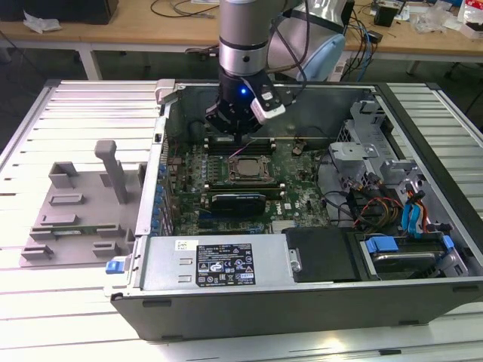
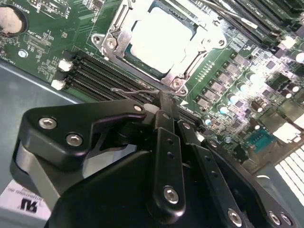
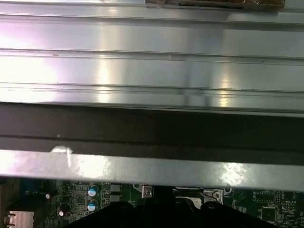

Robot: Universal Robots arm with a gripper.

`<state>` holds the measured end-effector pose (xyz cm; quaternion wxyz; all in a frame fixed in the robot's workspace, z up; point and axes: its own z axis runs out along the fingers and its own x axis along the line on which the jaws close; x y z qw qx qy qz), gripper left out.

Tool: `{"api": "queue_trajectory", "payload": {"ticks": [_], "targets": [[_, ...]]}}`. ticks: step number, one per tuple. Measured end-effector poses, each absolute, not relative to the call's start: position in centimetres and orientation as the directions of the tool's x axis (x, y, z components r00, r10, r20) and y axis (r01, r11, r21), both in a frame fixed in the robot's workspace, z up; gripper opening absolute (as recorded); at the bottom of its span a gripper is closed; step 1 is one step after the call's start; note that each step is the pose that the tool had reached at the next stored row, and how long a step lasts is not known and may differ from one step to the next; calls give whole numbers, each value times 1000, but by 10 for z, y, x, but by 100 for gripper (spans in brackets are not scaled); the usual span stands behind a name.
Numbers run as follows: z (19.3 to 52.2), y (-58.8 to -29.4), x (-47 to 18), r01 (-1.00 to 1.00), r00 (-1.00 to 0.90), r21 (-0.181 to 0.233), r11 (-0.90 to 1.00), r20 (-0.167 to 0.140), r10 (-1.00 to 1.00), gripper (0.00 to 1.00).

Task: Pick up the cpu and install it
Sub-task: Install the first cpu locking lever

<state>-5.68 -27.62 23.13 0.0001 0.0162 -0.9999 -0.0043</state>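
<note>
One robot arm is reaching down into an open computer case [image 1: 317, 302] that is lying on its side on a slatted metal table [image 1: 68, 332]. The gripper [image 1: 235, 145] is hovering low over the green motherboard [image 1: 298, 170], just beyond the processor socket as the exterior view shows it.

The cpu [image 1: 247, 167] is sitting flat inside that socket, its silvery top facing up. In the second wrist view the cpu [image 2: 162, 39] is showing as a pale square, with the metal socket frame [image 2: 113, 42] lying around its edges. The gripper [image 2: 165, 102] is not holding it; the two are apart.

The black fingers [image 2: 166, 137] are looking drawn in narrow, their tips meeting with no gap I can make out. Those tips are pointing down at the near edge of the socket frame, right beside a thin wire lever [image 2: 135, 90]. Whether they are actually touching the lever, I cannot tell.

Rows of black memory slots [image 2: 95, 71] are running alongside the socket. In the exterior view a long black expansion card [image 1: 238, 202] is lying just in front of the socket, and a labelled metal box [image 1: 219, 260] is filling the case's near side. Blue cables [image 1: 411, 215] are bunching at the exterior view's right. A grey plastic tray [image 1: 75, 219] is resting on the table at the exterior view's left, well apart from the gripper.
</note>
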Motion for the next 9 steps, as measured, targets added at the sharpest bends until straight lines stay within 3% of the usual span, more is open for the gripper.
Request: {"api": "queue_trajectory", "payload": {"ticks": [9], "targets": [[220, -273, -53, -38, -999, 9, 999, 0, -38, 11]]}}
